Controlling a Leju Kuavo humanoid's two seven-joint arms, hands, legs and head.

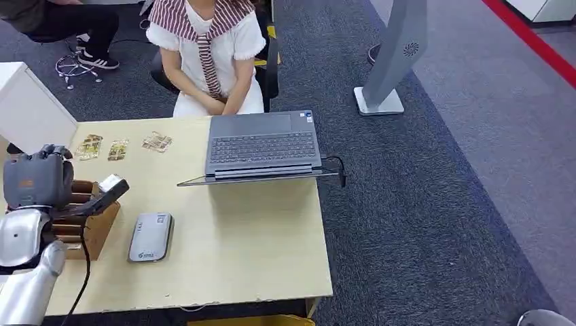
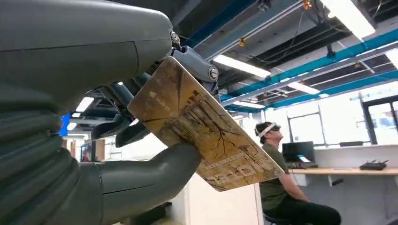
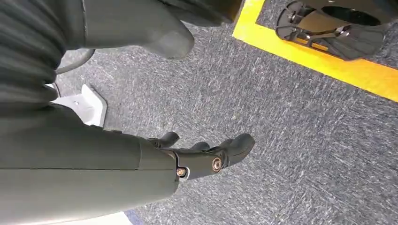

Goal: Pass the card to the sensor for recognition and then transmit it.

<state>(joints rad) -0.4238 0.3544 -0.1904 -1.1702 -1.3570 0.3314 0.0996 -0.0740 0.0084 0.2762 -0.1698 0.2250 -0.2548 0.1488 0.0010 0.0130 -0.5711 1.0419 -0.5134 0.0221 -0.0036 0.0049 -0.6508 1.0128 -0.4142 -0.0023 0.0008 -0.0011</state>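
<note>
Pinching the card (image 2: 202, 133) between thumb and darker fingers, the left hand (image 1: 41, 180) is raised above the wooden holder (image 1: 92, 227) at the table's near left corner, so the pick-up can be judged done. The card's glinting edge is seen near the hand in the head view, well short of the grey sensor (image 1: 151, 236), which lies flat on the table (image 1: 258, 251) just beside the holder. Presenting the card over the sensor and handing it on are judged still to be done. The right hand (image 3: 206, 157) is hung over the carpet, its fingers loosely apart and nothing held. Three more cards (image 1: 119, 147) are laid along the far edge, an open laptop (image 1: 261, 146) stands beyond the sensor, and a seated person (image 1: 207, 54) faces the table. Nothing is seen between card and sensor.
</note>
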